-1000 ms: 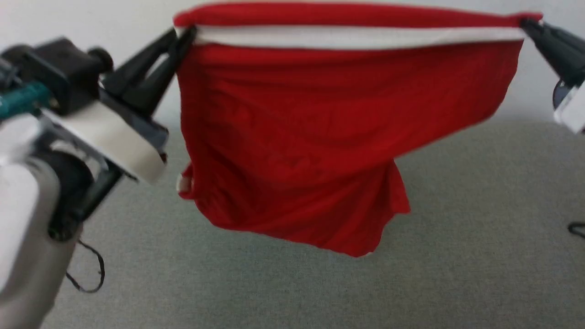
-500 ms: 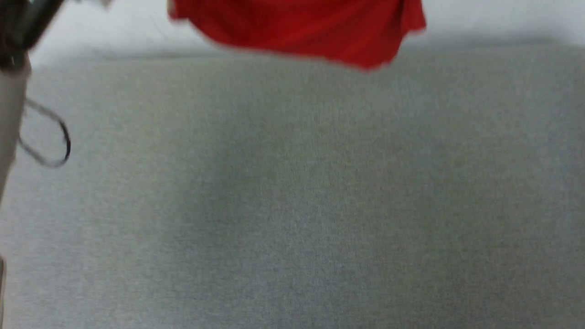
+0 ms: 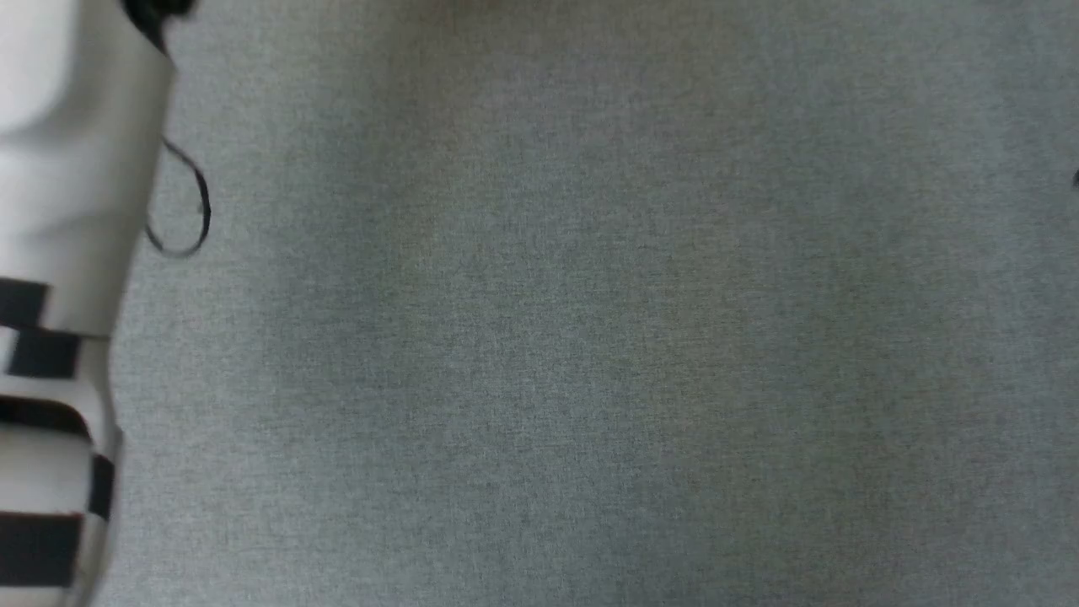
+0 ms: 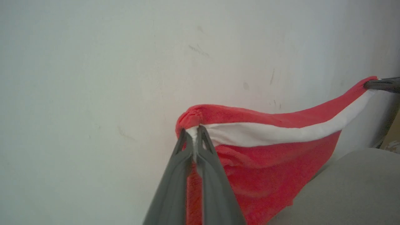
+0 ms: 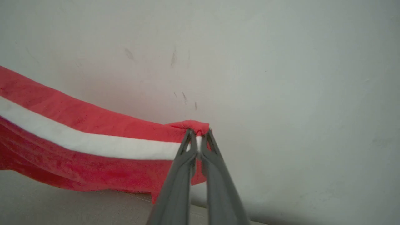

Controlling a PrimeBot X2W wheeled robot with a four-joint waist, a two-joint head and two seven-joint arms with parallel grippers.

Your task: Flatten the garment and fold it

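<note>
The garment [image 4: 268,165], red shorts with a white stripe, hangs in the air stretched between my two grippers in front of a pale wall. My left gripper [image 4: 194,135] is shut on one end of its top edge, where the white stripe starts. My right gripper [image 5: 198,136] is shut on the other end of that edge, and its dark fingertips [image 4: 381,84] show at the far right of the left wrist view. The garment [image 5: 78,150] sags between the two grips and hangs above the grey surface. In the head view my pale left forearm [image 3: 59,211] fills the left edge.
The grey fabric surface [image 3: 590,337] spreads across the head view, with a thin black cable loop [image 3: 181,211] hanging off the forearm. A pale scuffed wall [image 4: 125,62] stands behind the garment. The grey surface's edge [image 4: 356,187] shows below the cloth.
The head view has swung down: the garment and both grippers have slid out of its top, leaving the grey surface and my left forearm. That is the camera moving.
</note>
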